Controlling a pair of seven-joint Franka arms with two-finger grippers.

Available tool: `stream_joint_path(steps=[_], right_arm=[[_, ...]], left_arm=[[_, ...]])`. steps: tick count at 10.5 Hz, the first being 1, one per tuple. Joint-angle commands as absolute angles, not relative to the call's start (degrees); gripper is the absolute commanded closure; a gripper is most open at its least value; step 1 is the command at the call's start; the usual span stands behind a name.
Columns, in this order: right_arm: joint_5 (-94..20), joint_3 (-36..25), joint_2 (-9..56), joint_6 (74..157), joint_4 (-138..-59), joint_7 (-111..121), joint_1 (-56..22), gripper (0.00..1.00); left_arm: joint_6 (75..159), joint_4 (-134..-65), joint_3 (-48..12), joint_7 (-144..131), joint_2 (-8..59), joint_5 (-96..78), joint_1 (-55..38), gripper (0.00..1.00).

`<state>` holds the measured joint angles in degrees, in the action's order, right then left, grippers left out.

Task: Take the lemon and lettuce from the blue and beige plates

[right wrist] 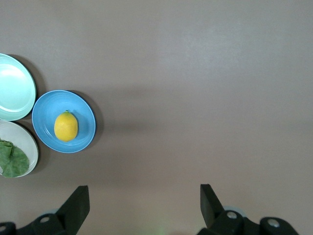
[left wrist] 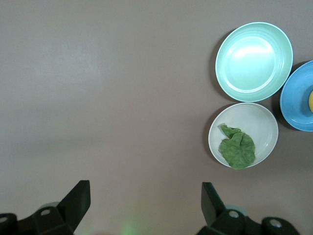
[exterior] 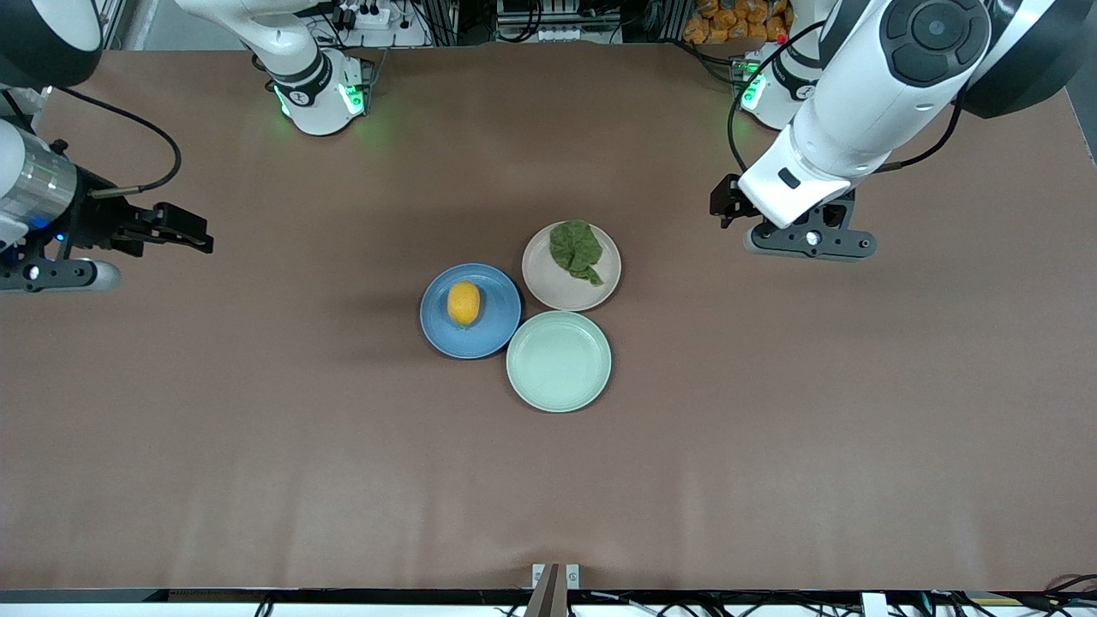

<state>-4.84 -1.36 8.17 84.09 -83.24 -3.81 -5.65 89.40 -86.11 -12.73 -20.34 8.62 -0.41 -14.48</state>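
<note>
front view: lemon (exterior: 464, 303) on blue plate (exterior: 495, 335)

Lemon (exterior: 464, 303) on one plate (exterior: 497, 330), lettuce (exterior: 576, 249) on the plate (exterior: 548, 291) beside it

Looks like a robotics lab: brown-covered table (exterior: 257, 446), two arm bases (exterior: 321, 94) bolted on, cables and power strips (exterior: 368, 17) along the edge.

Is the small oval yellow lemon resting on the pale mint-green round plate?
No, the small oval yellow lemon sits on the medium blue round plate; the pale mint-green round plate holds nothing.
</note>
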Motion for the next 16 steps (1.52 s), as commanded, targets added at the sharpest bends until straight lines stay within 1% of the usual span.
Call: stream_joint_path(steps=[1,9,12,16], right_arm=[[-6.41,-1.58,8.96,84.72,-82.71,-4.13,-6.41,0.00],[-6.42,-1.50,9.32,84.64,-82.71,-4.66,-7.29,0.00],[-6.42,-1.58,9.32,84.29,-82.71,-4.57,-7.29,0.00],[-5.71,-1.93,9.23,84.11,-82.53,-2.90,-5.28,0.00]], left_arm=[[89.74,-85.43,-12.66,-21.53,8.61,-1.41,-14.50,0.00],[90.53,-84.29,-11.78,-21.53,8.44,-0.71,-13.36,0.00],[91.75,-83.76,-11.78,-21.53,8.35,0.35,-11.61,0.00],[92.81,-82.19,-11.78,-21.10,8.17,3.68,-10.11,0.00]])
